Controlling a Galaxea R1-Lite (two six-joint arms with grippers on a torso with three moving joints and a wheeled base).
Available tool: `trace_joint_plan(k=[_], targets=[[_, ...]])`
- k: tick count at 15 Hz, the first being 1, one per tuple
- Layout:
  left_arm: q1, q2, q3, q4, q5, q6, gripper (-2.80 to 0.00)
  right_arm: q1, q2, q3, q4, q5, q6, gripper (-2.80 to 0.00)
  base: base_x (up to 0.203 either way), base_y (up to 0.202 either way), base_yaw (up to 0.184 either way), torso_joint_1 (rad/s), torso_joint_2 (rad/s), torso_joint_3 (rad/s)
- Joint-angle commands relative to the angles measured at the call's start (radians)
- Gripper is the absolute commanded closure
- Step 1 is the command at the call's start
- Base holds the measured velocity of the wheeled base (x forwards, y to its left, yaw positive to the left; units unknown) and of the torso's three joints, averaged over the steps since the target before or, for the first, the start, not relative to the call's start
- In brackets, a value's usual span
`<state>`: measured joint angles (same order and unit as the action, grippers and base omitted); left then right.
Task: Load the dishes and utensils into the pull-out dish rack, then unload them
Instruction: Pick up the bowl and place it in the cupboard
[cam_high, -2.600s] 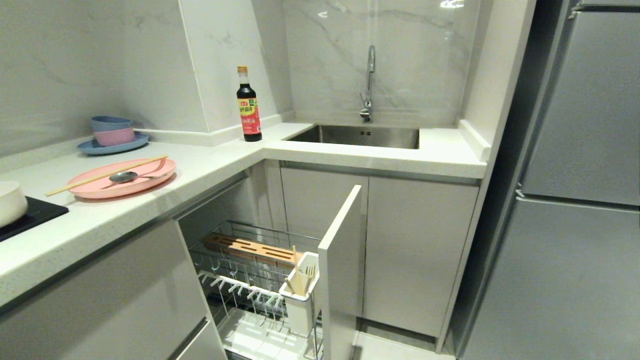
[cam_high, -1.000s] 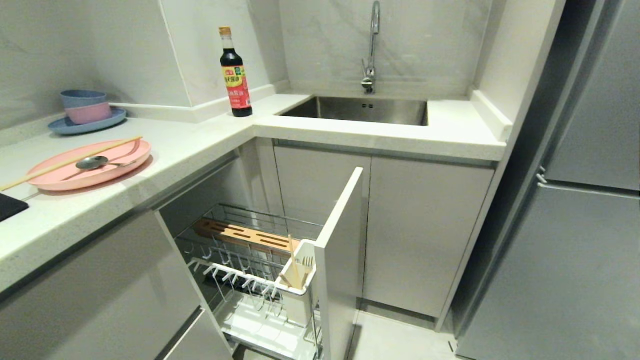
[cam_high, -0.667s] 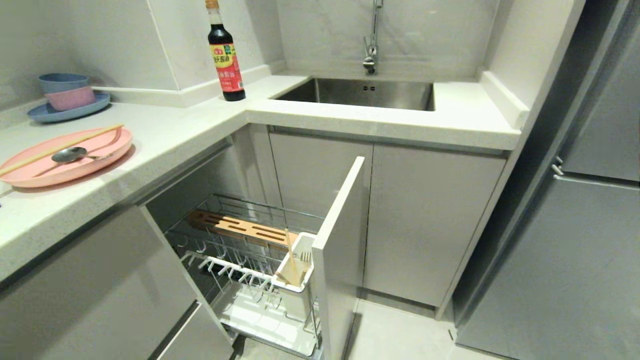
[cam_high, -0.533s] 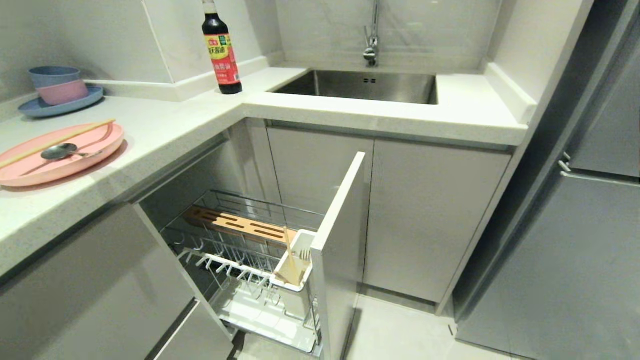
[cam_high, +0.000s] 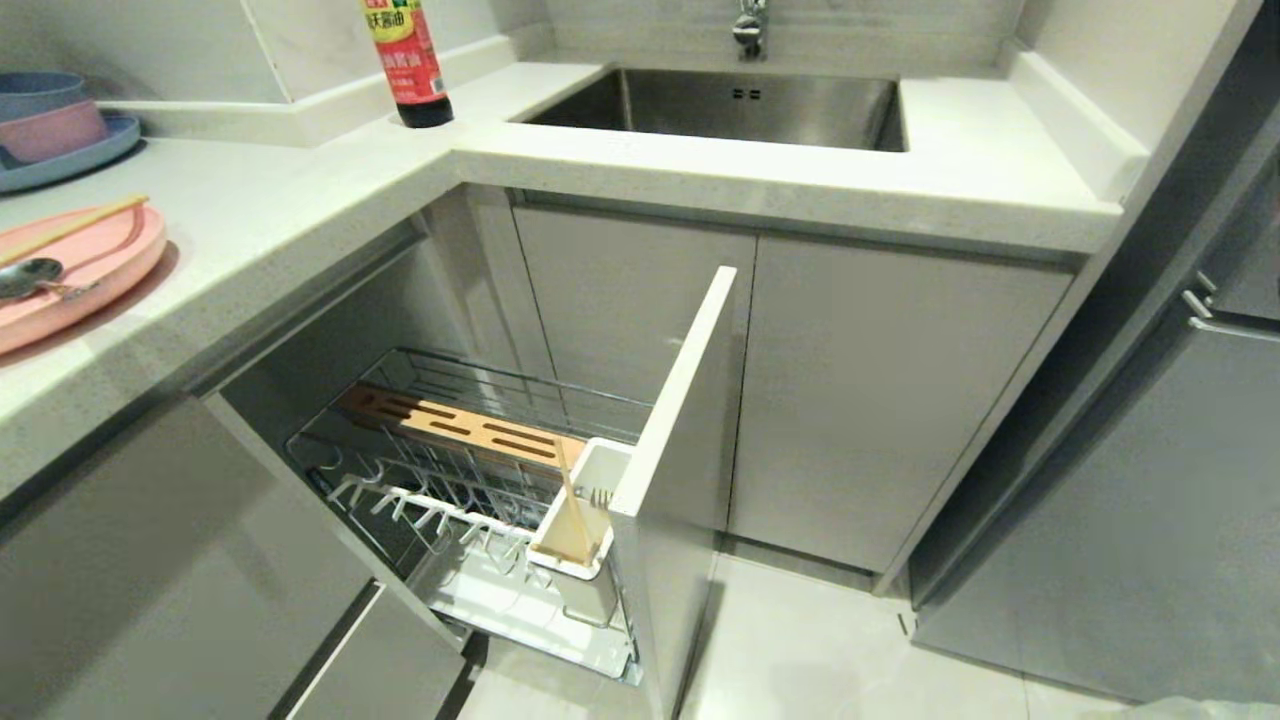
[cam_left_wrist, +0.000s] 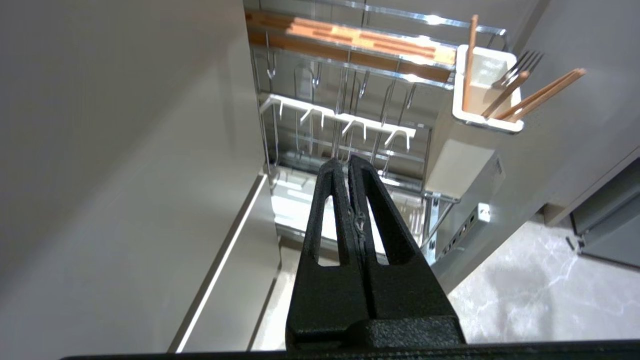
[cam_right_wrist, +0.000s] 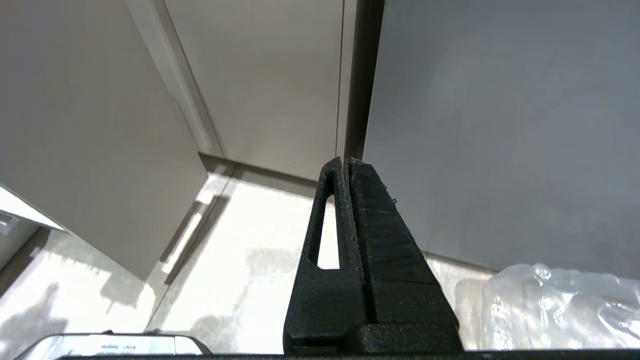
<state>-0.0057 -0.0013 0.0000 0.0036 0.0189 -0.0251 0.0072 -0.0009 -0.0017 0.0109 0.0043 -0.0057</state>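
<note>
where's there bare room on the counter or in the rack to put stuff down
Bare counter runs between the pink plate and the soy sauce bottle, and right of the sink. The rack's prong rows stand empty; its utensil cup has room.

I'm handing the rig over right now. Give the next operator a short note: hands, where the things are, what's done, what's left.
Left hand: shut, empty, facing the rack. Right hand: shut, empty, pointing toward the cabinet and fridge.
Pull-out dish rack: open, dish slots bare; its white cup holds some utensils.
Pink plate sits on the counter with chopsticks and spoon on it. Bowls partly in view.
Done: rack pulled out. Left: everything else.
</note>
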Motion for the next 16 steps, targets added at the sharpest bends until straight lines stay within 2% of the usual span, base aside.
trace_joint_plan(k=[1, 8, 13, 16], targets=[[0.000, 0.001, 0.000, 0.001, 0.001, 0.000, 0.00, 0.000, -0.001, 0.000, 0.000, 0.000, 0.000, 0.00, 0.000, 0.000, 0.000, 0.006, 0.00, -0.195], [0.000, 0.000, 0.001, -0.001, 0.000, -0.001, 0.00, 0.000, -0.001, 0.000, 0.000, 0.000, 0.000, 0.00, 0.000, 0.000, 0.000, 0.004, 0.00, -0.199], [0.000, 0.000, 0.002, -0.001, 0.001, -0.002, 0.00, 0.000, -0.001, 0.000, 0.000, 0.000, 0.000, 0.00, 0.000, 0.000, 0.000, 0.004, 0.00, -0.052], [0.000, 0.000, -0.076, -0.036, -0.011, 0.032, 0.00, 0.000, -0.001, 0.000, 0.000, 0.000, 0.000, 0.00, 0.000, 0.000, 0.000, 0.000, 0.00, 0.000]])
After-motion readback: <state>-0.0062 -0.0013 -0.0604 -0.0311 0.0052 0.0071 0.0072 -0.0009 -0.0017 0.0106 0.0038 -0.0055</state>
